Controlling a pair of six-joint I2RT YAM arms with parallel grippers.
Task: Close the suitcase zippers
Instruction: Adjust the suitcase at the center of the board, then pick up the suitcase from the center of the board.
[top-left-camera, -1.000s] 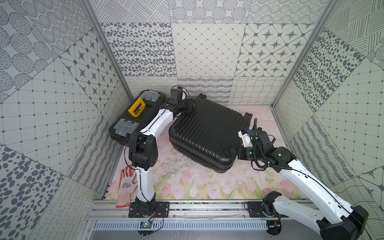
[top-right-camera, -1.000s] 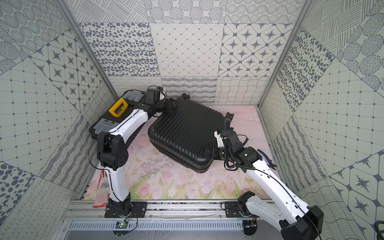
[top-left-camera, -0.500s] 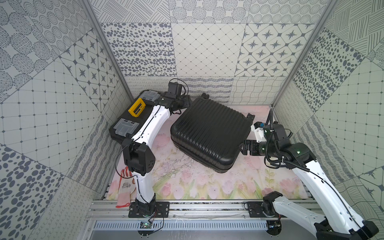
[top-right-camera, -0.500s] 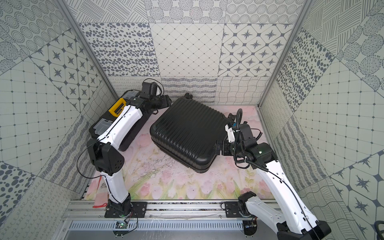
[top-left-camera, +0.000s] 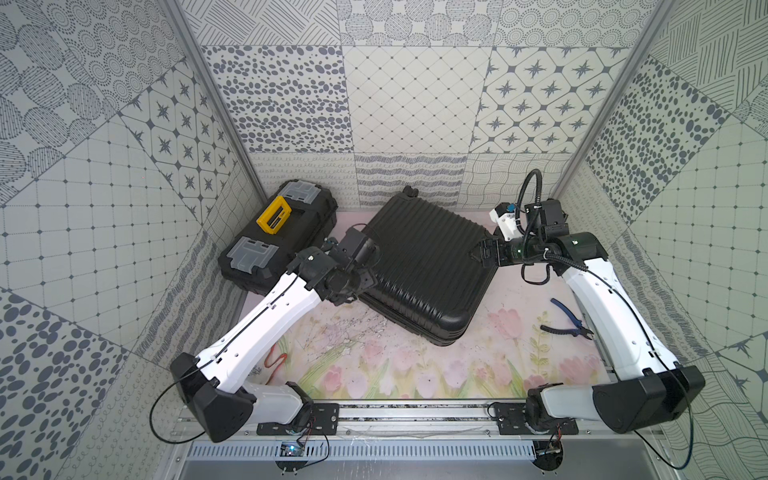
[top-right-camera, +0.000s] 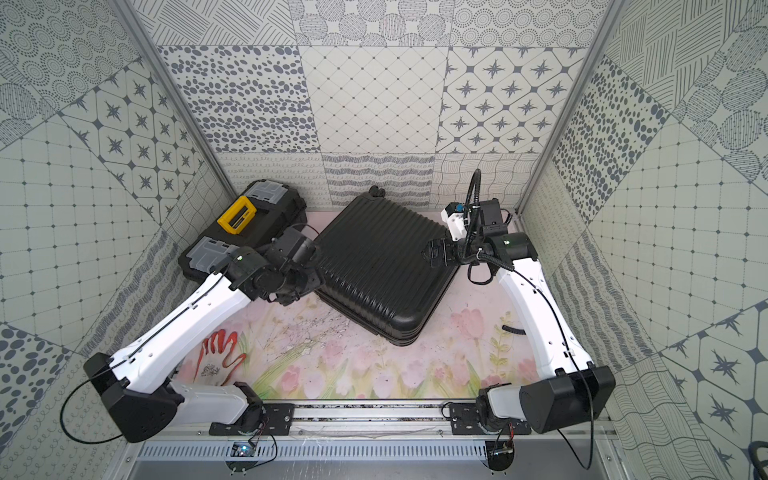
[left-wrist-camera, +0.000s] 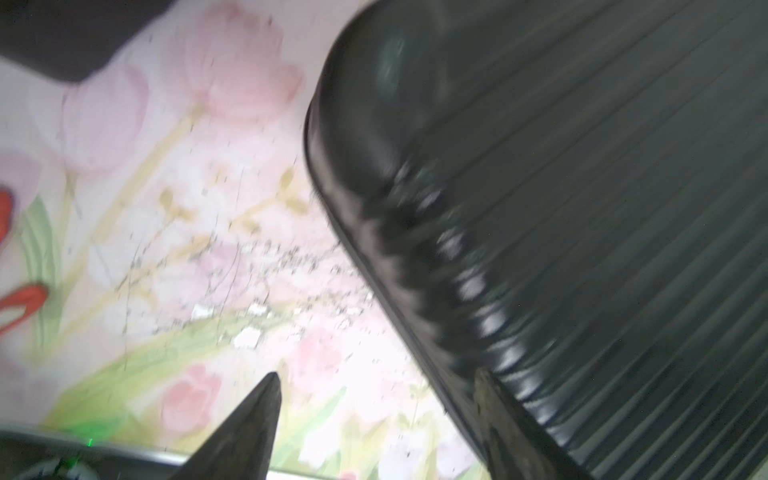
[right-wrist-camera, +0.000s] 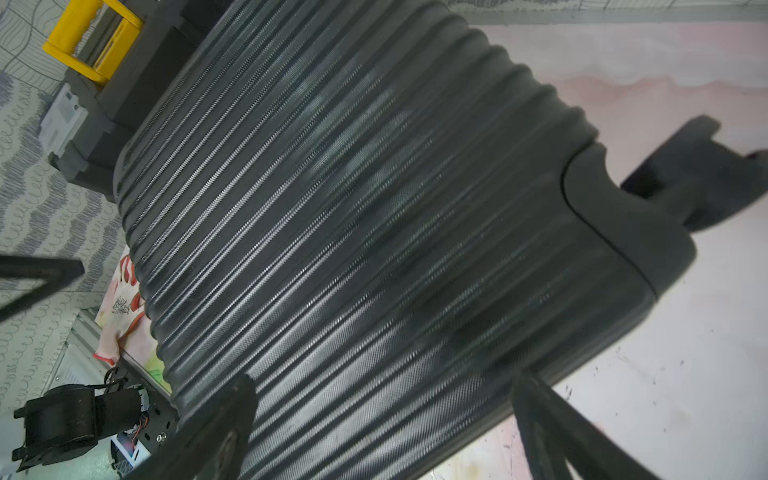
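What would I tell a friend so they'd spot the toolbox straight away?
Start at the flowered mat and go to its far left corner, against the patterned wall. There, beside the big ribbed black suitcase, sits the toolbox: also black, but with a yellow handle and two grey see-through lids on top.

Cases, two: one black ribbed suitcase (top-left-camera: 428, 266) and one black toolbox (top-left-camera: 316, 222), the latter fitted with one yellow handle (top-left-camera: 273, 214) and two grey lids, a far lid (top-left-camera: 301, 192) and a near lid (top-left-camera: 251, 254). Loose items, two: one pair of blue-handled pliers (top-left-camera: 567, 322) and one red-and-white glove (top-right-camera: 220, 357). Fixtures: one floral mat (top-left-camera: 395, 370) and two white robot arms, left arm (top-left-camera: 266, 328) and right arm (top-left-camera: 611, 320).
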